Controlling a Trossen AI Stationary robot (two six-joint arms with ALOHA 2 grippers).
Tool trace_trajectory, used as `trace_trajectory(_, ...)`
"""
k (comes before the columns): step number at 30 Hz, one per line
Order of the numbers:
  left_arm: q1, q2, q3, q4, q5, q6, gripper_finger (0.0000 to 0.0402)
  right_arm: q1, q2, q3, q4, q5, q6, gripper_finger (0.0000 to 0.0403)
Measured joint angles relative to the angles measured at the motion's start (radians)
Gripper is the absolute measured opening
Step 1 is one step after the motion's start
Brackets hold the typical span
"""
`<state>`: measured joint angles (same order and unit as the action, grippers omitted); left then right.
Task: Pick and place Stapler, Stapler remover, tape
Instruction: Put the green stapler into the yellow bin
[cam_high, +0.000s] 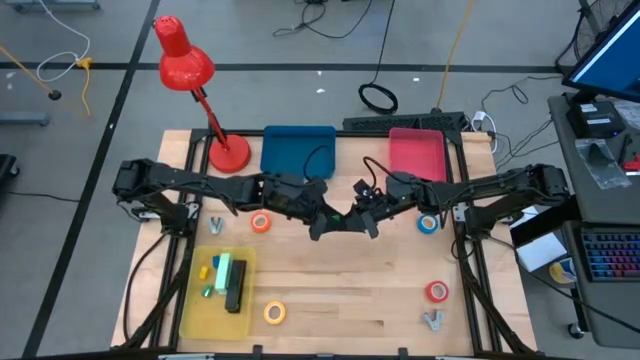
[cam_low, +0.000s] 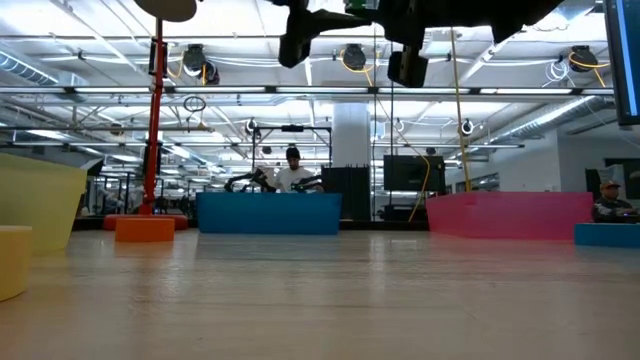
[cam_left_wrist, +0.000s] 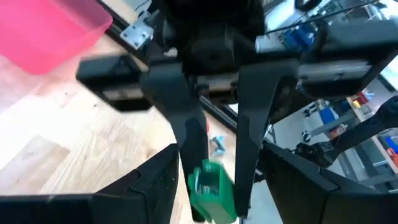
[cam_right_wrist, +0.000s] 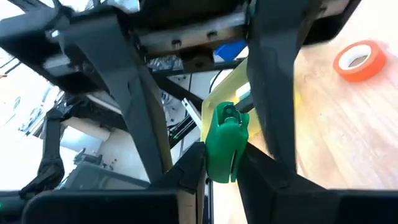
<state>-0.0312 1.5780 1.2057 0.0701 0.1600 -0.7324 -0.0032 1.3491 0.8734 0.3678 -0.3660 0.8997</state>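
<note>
Nose to nose, raised well above the tabletop (cam_high: 330, 290): right tool (cam_high: 367, 220) clamped on a small green item (cam_right_wrist: 225, 143), left tool (cam_high: 320, 224) spread wide, one finger on either side of that item, not seen touching it. Apparently set for a mid-air hand-over, judging by the poses alone. Staple remover or small stapler: cannot tell.

Risks from here:
- Letting go on the right before closing on the left, dropping the item to the bare wood directly beneath both tools, perhaps to bounce away.
- Closing the left off-centre, on the rounded end only, and squeezing the item out sideways.
- Pinching the right fingers instead of the item, given such tightly interleaved tools.
- Pulling apart with both tools clamped, twisting the item loose.

Lying below and outboard of the left tool, orange tape (cam_high: 261, 223). Mirrored outboard of the right tool, blue tape (cam_high: 428, 223). Farther off, on the right tool's side, red tape (cam_high: 437, 291). Well off on the left tool's side, yellow tape (cam_high: 275, 313) and a black stapler (cam_high: 235, 292) in a yellow tray (cam_high: 195, 305).
</note>
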Motion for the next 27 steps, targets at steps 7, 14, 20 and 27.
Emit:
trace_trajectory(7, 0.011, -0.002, 0.001, 0.015, 0.04, 0.007, 0.0227, 0.0, 0.0, -0.003, -0.018, -0.007, -0.011, 0.0059)
trace_trajectory(14, 0.012, -0.002, 0.003, -0.011, 0.051, 0.023, 0.0227, 0.0, -0.001, -0.003, -0.019, -0.007, -0.011, 0.0059)
trace_trajectory(20, 0.014, -0.001, 0.0, -0.097, 0.066, 0.022, 0.0227, 0.0, -0.003, -0.002, -0.008, -0.005, -0.002, 0.0059)
trace_trajectory(27, 0.015, -0.002, 0.002, -0.136, 0.076, 0.021, 0.0227, 0.0, -0.002, -0.002, 0.001, -0.004, 0.003, 0.0059)
